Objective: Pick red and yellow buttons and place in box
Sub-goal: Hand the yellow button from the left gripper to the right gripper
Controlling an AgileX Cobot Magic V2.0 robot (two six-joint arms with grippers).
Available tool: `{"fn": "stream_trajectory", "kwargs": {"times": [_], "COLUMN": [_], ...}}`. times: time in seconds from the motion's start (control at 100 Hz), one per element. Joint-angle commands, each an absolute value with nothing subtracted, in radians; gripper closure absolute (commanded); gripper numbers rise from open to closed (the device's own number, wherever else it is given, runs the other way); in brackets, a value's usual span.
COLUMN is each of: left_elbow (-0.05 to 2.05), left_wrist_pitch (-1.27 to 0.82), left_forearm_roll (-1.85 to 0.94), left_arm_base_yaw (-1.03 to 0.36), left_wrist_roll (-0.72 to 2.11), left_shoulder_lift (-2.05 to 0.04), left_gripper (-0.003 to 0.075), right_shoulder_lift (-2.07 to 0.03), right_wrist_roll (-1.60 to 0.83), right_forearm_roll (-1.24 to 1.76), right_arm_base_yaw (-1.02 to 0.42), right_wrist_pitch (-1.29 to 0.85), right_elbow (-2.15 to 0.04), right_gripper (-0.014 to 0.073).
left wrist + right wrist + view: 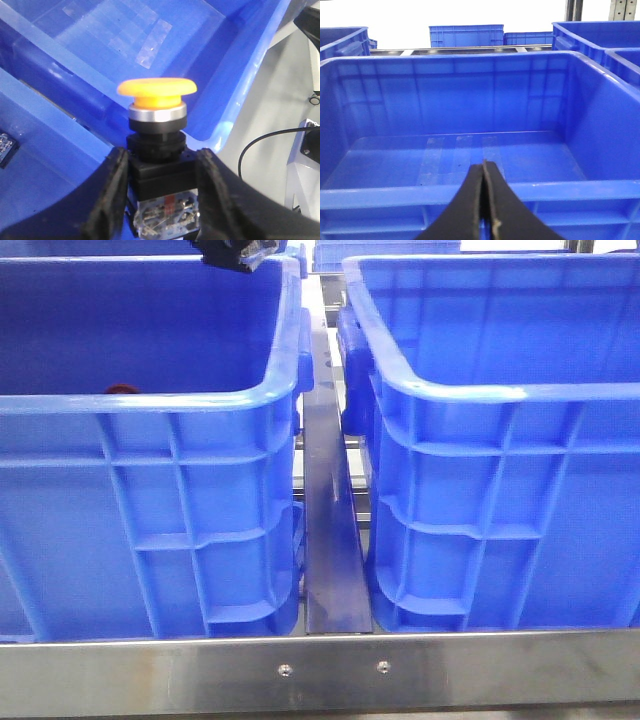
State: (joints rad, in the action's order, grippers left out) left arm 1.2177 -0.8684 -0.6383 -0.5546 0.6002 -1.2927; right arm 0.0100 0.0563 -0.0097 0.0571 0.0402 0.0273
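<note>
Front view: two blue crates sit side by side; a red button peeks over the left crate rim.

Left wrist view: the left gripper clamps the yellow button by its dark square body, probably light, rigid, with a slick cap.

Right wrist view: the right gripper is closed, empty, facing the box.

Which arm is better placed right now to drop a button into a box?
Left. Its fingers grip the yellow button by its dark body, above a blue crate. The right gripper is shut with nothing between its fingers, so it would have to pick up a button first.
</note>
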Motion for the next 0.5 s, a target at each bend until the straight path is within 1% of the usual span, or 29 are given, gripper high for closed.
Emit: {"fn": "stream_trajectory", "kwargs": {"times": [0.0,0.16,0.22,0.36,0.49], "left_elbow": [1.246,1.246,1.246,1.246,1.246], "left_wrist_pitch": [-0.833,-0.833,-0.833,-0.833,-0.833], "left_forearm_roll": [-0.691,-0.691,-0.691,-0.691,-0.691], "left_arm_base_yaw": [-0.564,-0.564,-0.564,-0.564,-0.564], "left_wrist_roll": [0.604,0.604,0.604,0.604,0.604], "left_shoulder_lift": [-1.261,-1.261,-1.261,-1.261,-1.261], "left_gripper": [0.0651,0.0652,0.0652,0.0652,0.0652], "right_shoulder_lift": [0.03,0.03,0.03,0.018,-0.047], "right_wrist_roll": [0.055,0.055,0.055,0.055,0.055], "right_forearm_roll": [-0.019,-0.019,-0.019,-0.019,-0.019], "right_arm_base_yaw": [0.057,0.057,0.057,0.057,0.057], "right_wrist_pitch": [0.114,0.121,0.093,-0.118,-0.332], "right_elbow": [0.033,0.029,0.004,-0.129,-0.27], "right_gripper": [0.0662,0.0662,0.0662,0.0662,0.0662]}}
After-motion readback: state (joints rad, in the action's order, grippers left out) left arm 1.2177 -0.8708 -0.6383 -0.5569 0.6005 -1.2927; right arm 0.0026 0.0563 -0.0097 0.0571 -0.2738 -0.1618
